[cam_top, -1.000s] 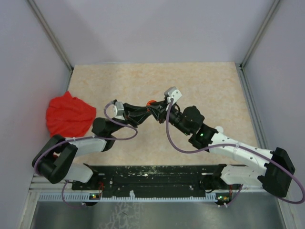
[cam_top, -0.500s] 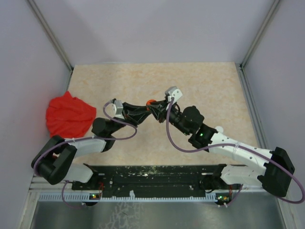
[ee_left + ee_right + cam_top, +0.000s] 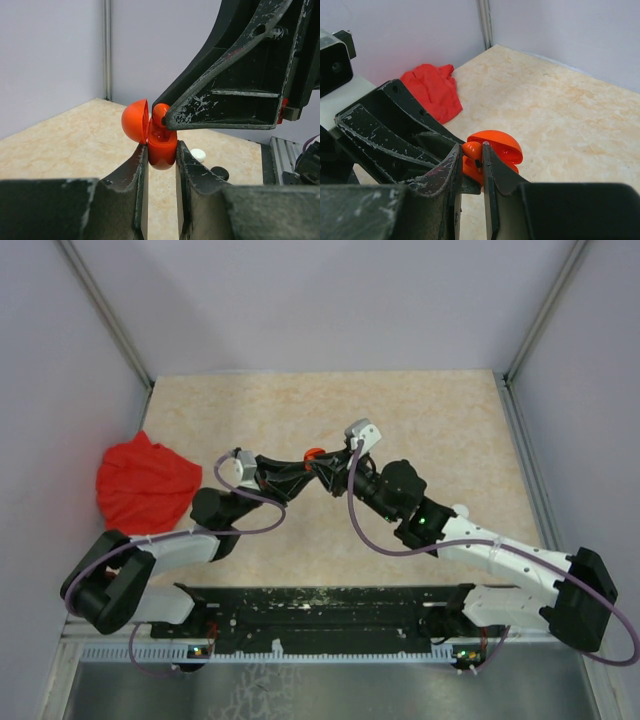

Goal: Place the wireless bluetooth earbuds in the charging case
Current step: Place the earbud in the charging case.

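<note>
Left arm's elbow sits slightly nearer the near-left corner than a second ago; the spot where the two pincers meet has barely shifted. Orange earbud [image 3: 161, 110] is at the mouth of the charging case [image 3: 161, 148], its rounded top standing above the rim. The case is orange too, with its lid swung open to one side, held in the air above the middle of the table [image 3: 430, 420]. Left pincer [image 3: 161, 150] is closed on the case body, one finger on each flank. Right pincer [image 3: 470, 151] is nearly closed, nipping the earbud. On the table beyond lie a small white piece [image 3: 198, 155] and a black round piece [image 3: 219, 173]. A red cloth [image 3: 145, 483] lies at the far-left edge.
</note>
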Tool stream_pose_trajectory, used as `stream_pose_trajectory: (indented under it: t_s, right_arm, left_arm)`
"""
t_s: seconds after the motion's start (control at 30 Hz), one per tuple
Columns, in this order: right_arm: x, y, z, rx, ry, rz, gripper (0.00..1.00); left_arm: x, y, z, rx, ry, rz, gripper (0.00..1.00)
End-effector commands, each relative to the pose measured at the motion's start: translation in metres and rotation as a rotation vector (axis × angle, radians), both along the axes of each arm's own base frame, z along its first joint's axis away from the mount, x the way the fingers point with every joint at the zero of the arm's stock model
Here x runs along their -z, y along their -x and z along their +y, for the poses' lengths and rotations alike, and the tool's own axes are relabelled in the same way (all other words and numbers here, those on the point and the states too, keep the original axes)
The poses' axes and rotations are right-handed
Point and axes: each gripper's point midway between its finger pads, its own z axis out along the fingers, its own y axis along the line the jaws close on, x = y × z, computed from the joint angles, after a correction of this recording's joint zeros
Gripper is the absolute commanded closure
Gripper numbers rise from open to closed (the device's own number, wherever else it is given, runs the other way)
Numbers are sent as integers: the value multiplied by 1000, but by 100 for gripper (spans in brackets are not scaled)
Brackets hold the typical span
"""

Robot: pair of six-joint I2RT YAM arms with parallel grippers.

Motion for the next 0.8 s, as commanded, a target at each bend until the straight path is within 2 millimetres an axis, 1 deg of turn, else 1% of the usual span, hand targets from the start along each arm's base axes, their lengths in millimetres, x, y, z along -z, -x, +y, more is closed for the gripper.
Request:
stream_pose_trajectory:
  t_s: [0.0, 0.2, 0.47, 0.67, 0.77]
  right_arm:
    - [-2, -6, 1, 27, 17, 38, 87]
    - [4, -14, -2, 77, 50, 78, 87]
    - [8, -11, 2, 53, 61, 84, 87]
    - [3, -11, -3, 68, 49, 77, 87]
    - [4, -13, -5, 83, 53, 85, 87]
  left_arm:
    - [-30, 10, 4, -2, 46, -116, 99]
    - [-30, 12, 4, -4, 25, -147, 99]
    - [-31, 6, 10, -46, 45, -123, 99]
    - [-27, -2, 13, -84, 44, -86, 99]
    - [-27, -3, 14, -94, 49, -77, 100]
